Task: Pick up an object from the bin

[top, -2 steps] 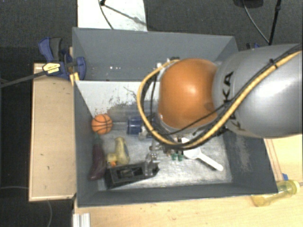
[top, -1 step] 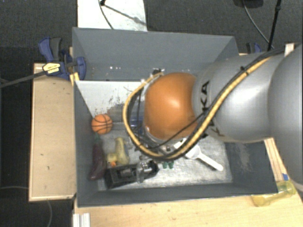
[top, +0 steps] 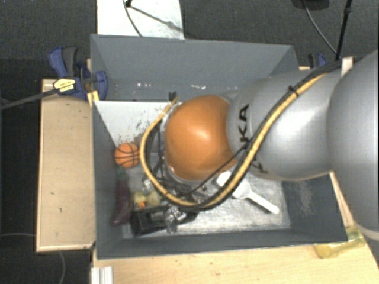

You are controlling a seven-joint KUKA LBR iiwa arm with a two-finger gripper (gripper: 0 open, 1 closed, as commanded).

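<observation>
My gripper (top: 172,213), apart or together I cannot tell, hangs low in the bin (top: 195,70). A black block (top: 148,220) lies just beside it, a small orange ball (top: 126,155) farther off. Centre on one before lifting.

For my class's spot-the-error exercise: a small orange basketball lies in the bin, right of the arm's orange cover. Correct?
No: the small orange basketball lies in the bin left of the arm's orange cover, as the camera view shows.
</observation>
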